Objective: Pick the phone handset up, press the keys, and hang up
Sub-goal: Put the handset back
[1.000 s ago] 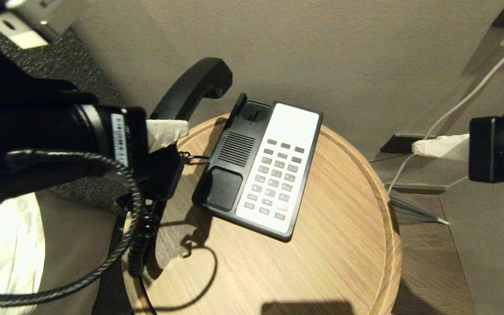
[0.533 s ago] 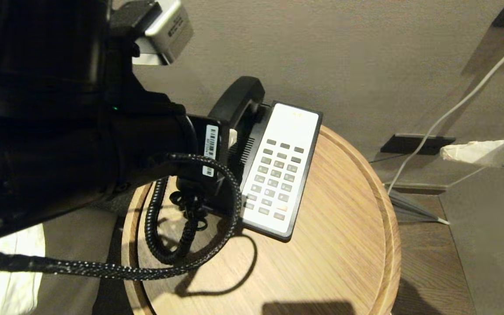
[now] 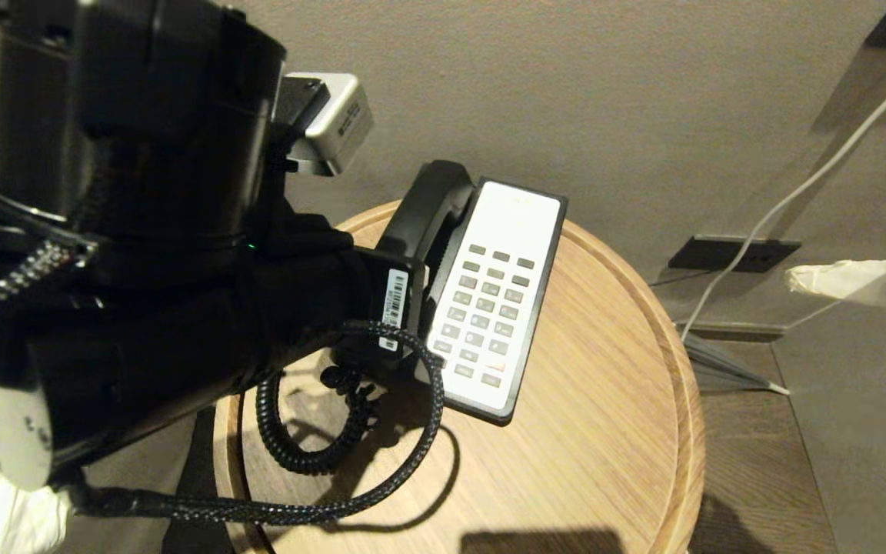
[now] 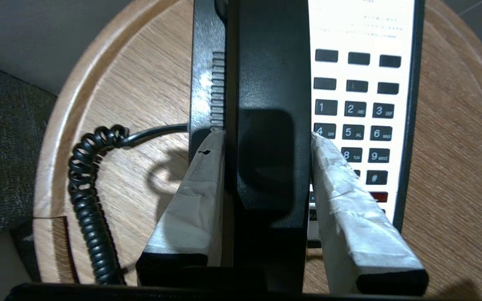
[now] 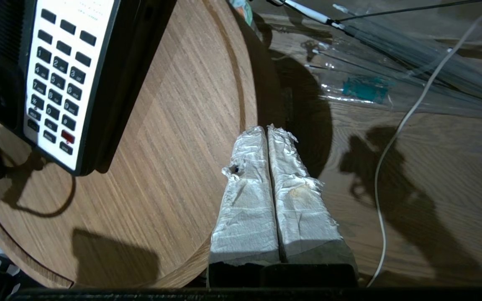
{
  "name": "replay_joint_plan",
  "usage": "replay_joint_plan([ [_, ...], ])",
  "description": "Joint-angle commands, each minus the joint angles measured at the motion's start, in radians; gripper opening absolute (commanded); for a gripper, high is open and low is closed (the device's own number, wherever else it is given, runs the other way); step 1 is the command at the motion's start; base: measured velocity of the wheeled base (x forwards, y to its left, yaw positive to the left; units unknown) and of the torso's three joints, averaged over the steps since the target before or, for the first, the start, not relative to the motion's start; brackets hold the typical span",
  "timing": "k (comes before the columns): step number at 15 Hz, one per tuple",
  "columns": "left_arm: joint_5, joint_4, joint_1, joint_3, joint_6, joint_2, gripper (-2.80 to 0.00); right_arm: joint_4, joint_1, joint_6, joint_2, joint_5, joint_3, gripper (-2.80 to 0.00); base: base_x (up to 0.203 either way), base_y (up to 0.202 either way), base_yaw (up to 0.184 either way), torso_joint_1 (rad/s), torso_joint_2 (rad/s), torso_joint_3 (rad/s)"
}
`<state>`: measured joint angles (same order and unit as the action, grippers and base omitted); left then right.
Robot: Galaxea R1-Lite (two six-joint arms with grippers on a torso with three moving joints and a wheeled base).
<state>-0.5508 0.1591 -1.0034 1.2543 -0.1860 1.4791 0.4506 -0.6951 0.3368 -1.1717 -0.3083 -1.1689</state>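
Observation:
The glossy black phone handset (image 3: pixel 431 204) lies lengthwise over the cradle side of the black-and-white phone base (image 3: pixel 493 300), left of the keys. My left gripper (image 4: pixel 266 136) is shut on the handset (image 4: pixel 268 83), one white-wrapped finger on each side. I cannot tell whether the handset rests in the cradle or hangs just above it. In the head view my left arm (image 3: pixel 181 269) hides the grip. The coiled cord (image 3: pixel 297 450) loops on the round wooden table (image 3: pixel 604 431). My right gripper (image 3: pixel 793 279) is shut and empty, off the table's right edge (image 5: pixel 266 127).
A thin white cable (image 3: pixel 758 223) runs over the floor to the right of the table, near a black plate (image 3: pixel 731 252). Clear plastic sheeting (image 5: pixel 370 83) lies on the floor there. A dark fabric seat (image 4: pixel 6 146) borders the table's left side.
My left arm has carried the handset from left of the base rightwards and down onto the base's cradle side. The right gripper has drawn back to the right.

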Motion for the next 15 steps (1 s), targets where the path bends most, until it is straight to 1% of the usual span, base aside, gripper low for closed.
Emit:
replay_joint_plan([
  [1,-0.003,-0.01,0.002,-0.036,0.0,-0.008,-2.8,0.003,-0.001,0.001,0.002,-0.002,0.001,-2.8,0.0,0.0,0.0,0.0,0.0,0.0],
  [6,-0.003,-0.016,0.003,-0.03,-0.001,0.003,-2.8,0.011,-0.001,0.001,0.01,0.0,0.006,-2.8,0.0,0.0,0.0,0.0,0.0,0.0],
  [8,0.002,-0.042,0.008,-0.029,0.003,0.008,-2.8,0.011,-0.001,0.001,0.01,0.0,0.006,-2.8,0.0,0.0,0.0,0.0,0.0,0.0],
  [13,0.02,-0.042,0.009,-0.034,0.006,0.013,-2.8,0.007,-0.001,0.002,0.026,0.003,0.033,-2.8,0.0,0.0,0.0,0.0,0.0,0.0],
  [15,0.028,-0.042,0.028,-0.039,0.019,0.013,-2.8,0.005,-0.001,0.001,0.033,0.003,0.037,-2.8,0.0,0.0,0.0,0.0,0.0,0.0],
])
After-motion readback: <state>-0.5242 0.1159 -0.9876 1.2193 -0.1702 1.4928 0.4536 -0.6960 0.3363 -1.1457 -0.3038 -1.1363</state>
